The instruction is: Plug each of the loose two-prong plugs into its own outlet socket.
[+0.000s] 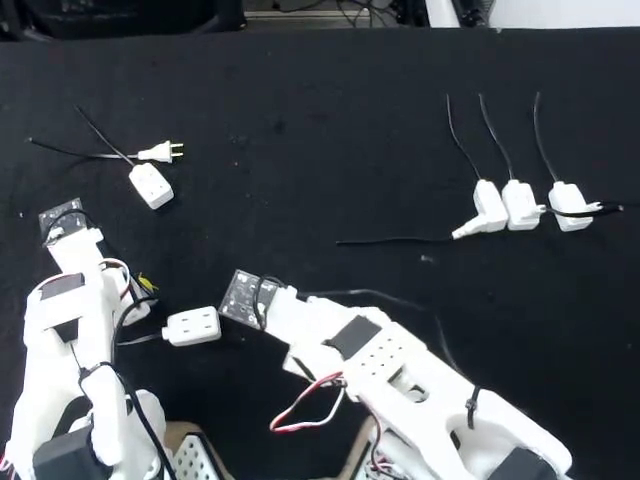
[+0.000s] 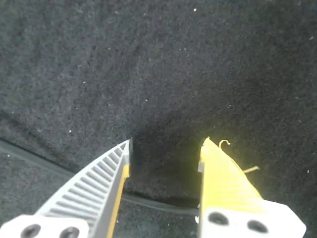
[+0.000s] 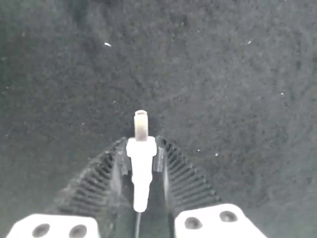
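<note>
My right gripper (image 3: pixel 141 144) is shut on a white two-prong plug (image 3: pixel 140 163). Its prongs (image 3: pixel 141 124) stick out past the fingertips over bare black cloth. In the high view the right arm's wrist (image 1: pixel 245 296) sits just right of a white outlet socket (image 1: pixel 192 325) near the front. My left gripper (image 2: pixel 166 144) stands open close above the cloth, with a thin black cable (image 2: pixel 158 203) running under its fingers and nothing between them. In the high view the left gripper (image 1: pixel 138 298) is just left of that socket. Another loose plug (image 1: pixel 160 152) and a second socket (image 1: pixel 150 185) lie at the back left.
At the right, three white sockets (image 1: pixel 520 205) lie in a row with thin black cords running back. A plug (image 1: pixel 466 231) on a long cable (image 1: pixel 390 240) sits at the leftmost one. Black cloth (image 1: pixel 320 150) covers the table.
</note>
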Controlling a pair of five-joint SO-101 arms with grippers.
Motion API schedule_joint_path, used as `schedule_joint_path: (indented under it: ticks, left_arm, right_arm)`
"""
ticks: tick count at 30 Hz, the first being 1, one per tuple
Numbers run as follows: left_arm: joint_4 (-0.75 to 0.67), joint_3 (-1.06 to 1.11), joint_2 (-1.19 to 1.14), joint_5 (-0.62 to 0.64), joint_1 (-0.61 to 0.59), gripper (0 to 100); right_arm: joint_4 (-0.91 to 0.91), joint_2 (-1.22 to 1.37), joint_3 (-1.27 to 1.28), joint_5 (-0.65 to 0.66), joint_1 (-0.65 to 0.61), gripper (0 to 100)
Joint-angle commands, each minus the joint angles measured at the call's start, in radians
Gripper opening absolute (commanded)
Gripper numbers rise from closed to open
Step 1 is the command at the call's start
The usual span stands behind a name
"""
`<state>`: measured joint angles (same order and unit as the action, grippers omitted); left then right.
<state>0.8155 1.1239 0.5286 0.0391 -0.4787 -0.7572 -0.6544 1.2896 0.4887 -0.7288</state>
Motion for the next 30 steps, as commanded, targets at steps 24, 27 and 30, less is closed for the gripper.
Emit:
schedule_joint_path:
  ticks: [24, 27, 30]
  left_arm:
    - [-0.014, -0.005, 0.017, 0.005, 0.004, 23]
    - [-0.012, -0.005, 0.017, 0.005, 0.004, 23]
    - [-0.011, -0.005, 0.017, 0.005, 0.005, 23]
  right_arm:
    - [-0.101, -0.013, -0.021, 0.008, 0.328, 8.4]
    - [-0.146, -0.013, -0.03, 0.044, 0.328, 8.7]
    - [-0.173, -0.013, -0.039, 0.058, 0.328, 8.6]
